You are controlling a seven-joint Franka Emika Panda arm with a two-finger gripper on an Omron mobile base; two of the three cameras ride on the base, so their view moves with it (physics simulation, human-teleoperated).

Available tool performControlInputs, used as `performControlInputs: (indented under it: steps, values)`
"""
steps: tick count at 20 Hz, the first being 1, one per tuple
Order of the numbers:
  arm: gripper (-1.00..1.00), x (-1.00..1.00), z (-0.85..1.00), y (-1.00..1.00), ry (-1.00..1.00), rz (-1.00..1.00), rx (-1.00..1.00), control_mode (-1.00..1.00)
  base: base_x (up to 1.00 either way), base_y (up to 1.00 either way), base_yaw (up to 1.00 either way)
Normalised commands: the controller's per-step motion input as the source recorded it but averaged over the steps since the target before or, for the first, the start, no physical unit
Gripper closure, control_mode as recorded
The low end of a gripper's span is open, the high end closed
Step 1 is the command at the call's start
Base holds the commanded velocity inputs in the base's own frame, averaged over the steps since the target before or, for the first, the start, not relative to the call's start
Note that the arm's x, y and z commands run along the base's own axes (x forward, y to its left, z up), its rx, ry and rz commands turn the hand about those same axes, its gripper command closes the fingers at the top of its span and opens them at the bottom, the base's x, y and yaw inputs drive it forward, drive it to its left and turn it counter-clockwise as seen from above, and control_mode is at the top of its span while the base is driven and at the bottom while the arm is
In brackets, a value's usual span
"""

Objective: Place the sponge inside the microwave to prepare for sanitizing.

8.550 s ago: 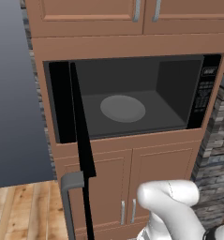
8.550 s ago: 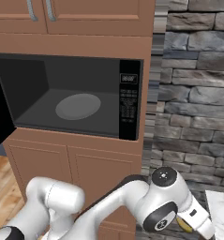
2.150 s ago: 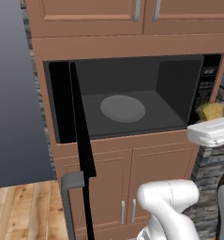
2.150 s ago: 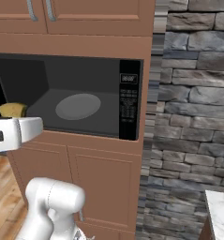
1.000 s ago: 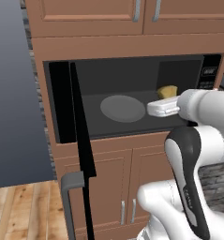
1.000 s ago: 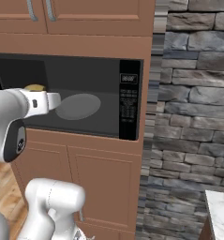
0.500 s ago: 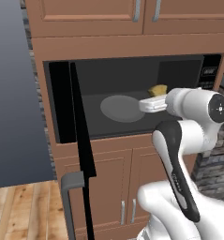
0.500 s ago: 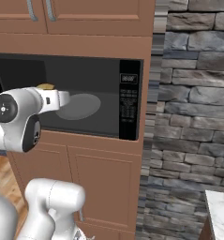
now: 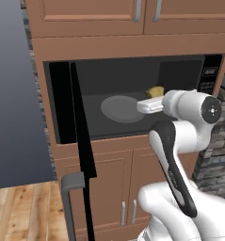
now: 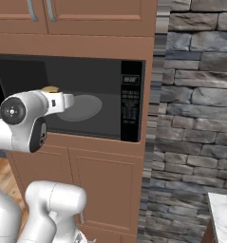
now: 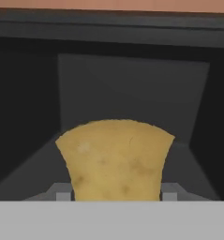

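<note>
The microwave [image 9: 62,108] stands open, its black door [image 9: 81,150] swung out to the left. Its dark cavity holds a round grey plate [image 9: 121,107], also visible as the plate [image 10: 84,107]. My gripper [image 9: 148,105] reaches into the right part of the opening, shut on the sponge [image 9: 155,91], a yellowish-tan block that sticks up above the white hand. From the other side the gripper [image 10: 62,101] carries the sponge [image 10: 50,88] just left of the plate. In the hand view the sponge [image 11: 115,157] sits between both fingertips [image 11: 63,193], with the cavity's back wall behind it.
The door's grey bar handle [image 9: 71,197] hangs low at the left. A button panel [image 10: 130,102] borders the cavity on the right. Brown wood cabinets [image 9: 114,174] lie below and above. A stone wall [image 10: 195,118] stands to the right.
The hand with the sponge has slid a little further into the microwave opening, closer to the plate. The grip on the sponge is unchanged.
</note>
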Motion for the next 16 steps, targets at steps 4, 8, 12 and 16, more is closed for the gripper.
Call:
performControlInputs:
  steps: [4, 8, 12, 16]
  values:
    - [1.0, 0.29, 0.0, 0.0, 0.09, -0.01, 0.0, -1.0, 0.0, 0.0, 0.0]
    - [1.0, 0.45, 0.0, 0.02, 0.24, -0.03, -0.02, -1.0, 0.0, 0.0, 0.0]
    - [1.0, 0.33, -0.06, 0.03, 0.14, -0.02, 0.0, -1.0, 0.0, 0.0, 0.0]
    - [1.0, 0.19, -0.17, 0.02, 0.01, -0.02, 0.0, -1.0, 0.0, 0.0, 0.0]
